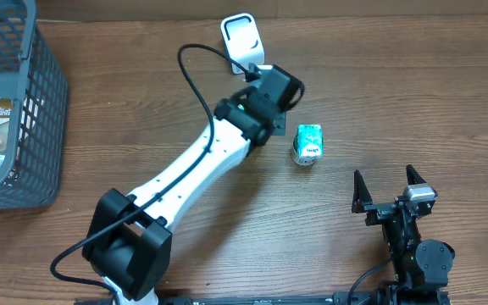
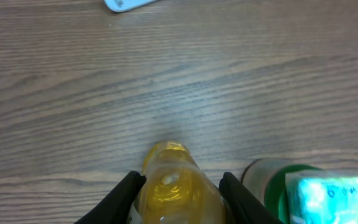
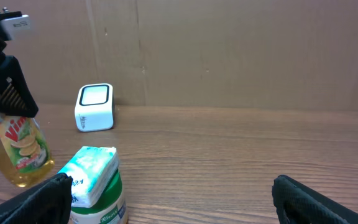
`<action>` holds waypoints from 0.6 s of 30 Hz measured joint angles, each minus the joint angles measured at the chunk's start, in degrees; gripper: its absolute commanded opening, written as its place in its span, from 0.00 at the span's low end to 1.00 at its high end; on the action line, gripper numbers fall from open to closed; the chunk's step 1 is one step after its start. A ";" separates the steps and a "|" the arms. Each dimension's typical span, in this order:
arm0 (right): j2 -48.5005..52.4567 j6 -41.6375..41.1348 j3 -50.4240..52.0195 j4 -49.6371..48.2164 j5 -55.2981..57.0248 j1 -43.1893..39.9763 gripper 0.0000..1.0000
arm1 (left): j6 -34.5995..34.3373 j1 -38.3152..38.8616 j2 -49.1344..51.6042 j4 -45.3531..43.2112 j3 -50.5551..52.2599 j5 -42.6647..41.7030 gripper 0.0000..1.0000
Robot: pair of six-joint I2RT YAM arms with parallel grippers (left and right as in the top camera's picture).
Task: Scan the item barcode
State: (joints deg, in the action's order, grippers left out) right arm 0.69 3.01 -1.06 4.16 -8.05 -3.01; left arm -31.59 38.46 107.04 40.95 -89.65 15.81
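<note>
My left claw (image 2: 180, 188) is clenched on a bottle (image 2: 176, 196) of yellow liquid, with 1 black finger (image 2: 124, 198) pressed to each side of it. From the right wrist camera the bottle hangs below the claw, tilted a little, its red and green label facing that camera. I cannot tell whether its base touches the table (image 1: 413, 76).

Just to the right of the bottle stands a green tub (image 3: 98, 210) with a white and green tissue pack (image 3: 92, 171) lying on top of it. The 2 sit close to the bottle but apart from it.

Beyond the claw, near the far edge of the table, sits the white scanner (image 1: 241, 38), a small box with a dark-rimmed window. In the overhead view the claw is just in front of it, with the wrist camera's cable looping back over my left arm.

My right claw (image 1: 385, 182) is released, jaws spread wide, raised at the near edge of the table, well apart from the tub and the bottle.

Far to the left is a grey basket (image 1: 45, 119) with packets inside.
</note>
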 measured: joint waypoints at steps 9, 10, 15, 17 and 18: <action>0.00 -0.02 0.00 0.02 -0.04 0.00 1.00 | -4.72 0.11 -0.02 -1.79 4.98 2.21 0.29; 0.00 -0.02 0.00 0.02 -0.04 0.00 1.00 | -5.07 -0.11 -0.02 -1.79 4.98 2.23 0.29; 0.00 0.00 0.00 0.04 -0.02 0.00 1.00 | -7.39 -0.83 -0.02 -2.01 5.05 2.54 0.27; 0.00 0.02 0.00 0.02 -0.02 0.00 1.00 | -8.24 -0.76 -0.02 -2.75 5.33 2.62 0.27; 0.00 0.00 0.00 0.02 -0.04 0.00 1.00 | -8.68 -0.70 -0.02 -3.39 5.70 2.62 0.27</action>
State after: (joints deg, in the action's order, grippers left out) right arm 0.69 3.01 -1.06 4.19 -8.10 -3.01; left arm -40.27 37.76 107.02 37.56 -83.94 18.44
